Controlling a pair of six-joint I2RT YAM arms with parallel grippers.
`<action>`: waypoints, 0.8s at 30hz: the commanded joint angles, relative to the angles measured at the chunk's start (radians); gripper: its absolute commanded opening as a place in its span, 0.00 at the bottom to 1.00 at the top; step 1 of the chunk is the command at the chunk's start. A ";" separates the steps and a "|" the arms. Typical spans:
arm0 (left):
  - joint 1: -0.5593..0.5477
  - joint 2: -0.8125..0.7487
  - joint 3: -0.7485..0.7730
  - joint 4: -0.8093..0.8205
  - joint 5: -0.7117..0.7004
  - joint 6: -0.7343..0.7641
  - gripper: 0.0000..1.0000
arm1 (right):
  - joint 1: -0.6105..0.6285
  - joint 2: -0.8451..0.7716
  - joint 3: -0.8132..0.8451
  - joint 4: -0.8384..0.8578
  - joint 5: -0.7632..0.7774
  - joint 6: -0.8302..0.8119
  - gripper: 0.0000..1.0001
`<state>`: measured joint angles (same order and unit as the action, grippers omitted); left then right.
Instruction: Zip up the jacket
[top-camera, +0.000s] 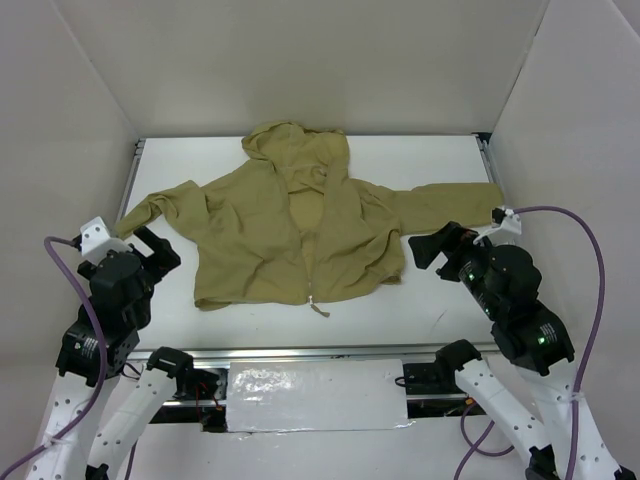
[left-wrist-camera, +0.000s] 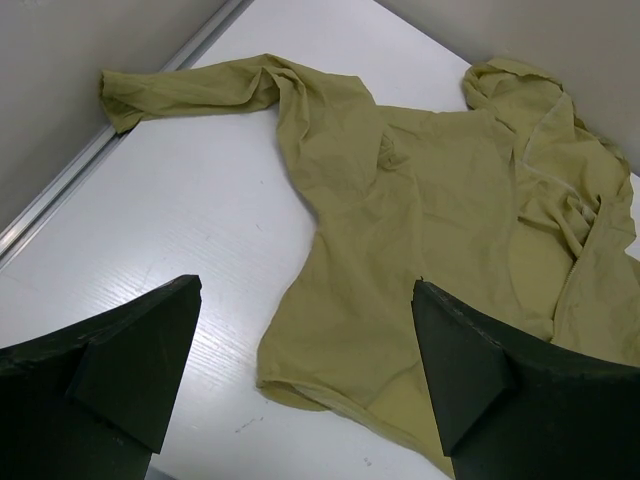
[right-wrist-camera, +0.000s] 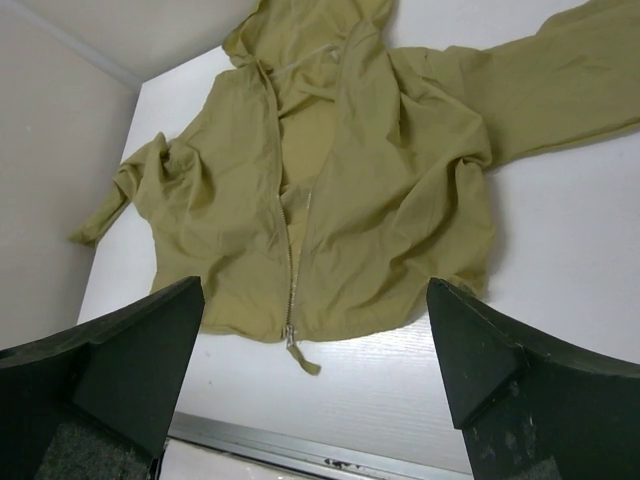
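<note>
Two grippers gape wide, empty. Top: jacket (top-camera: 300, 225) lies flat between left gripper (top-camera: 150, 250) and right gripper (top-camera: 435, 248), zipper (top-camera: 308, 255) running near-to-far. Left wrist: sleeve (left-wrist-camera: 190, 85) and jacket side ahead. Right wrist: slider (right-wrist-camera: 290, 335) at near hem, dead ahead; right arm judged nearer.

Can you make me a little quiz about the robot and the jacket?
1. True or false: the left gripper is holding the jacket.
2. Where is the zipper pull? A: at the top. B: at the jacket's bottom edge. C: halfway up.
3. Fill in: the right gripper is ____ (open or shut).

Key: 1 false; 2 B; 3 open.
</note>
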<state>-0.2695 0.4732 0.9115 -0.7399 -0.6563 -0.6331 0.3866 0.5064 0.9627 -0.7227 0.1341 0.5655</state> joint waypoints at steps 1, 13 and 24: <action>0.006 -0.004 -0.003 0.043 0.017 0.021 1.00 | 0.006 -0.011 -0.019 0.063 -0.025 0.022 1.00; 0.006 -0.062 -0.005 0.025 0.101 0.010 0.99 | 0.009 0.070 -0.143 0.316 -0.471 0.068 1.00; 0.006 0.054 -0.105 0.164 0.518 -0.014 0.99 | 0.294 0.562 -0.131 0.425 -0.192 0.113 0.96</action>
<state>-0.2668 0.4374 0.8455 -0.6727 -0.3542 -0.6334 0.6319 1.0206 0.7532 -0.3229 -0.2329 0.6895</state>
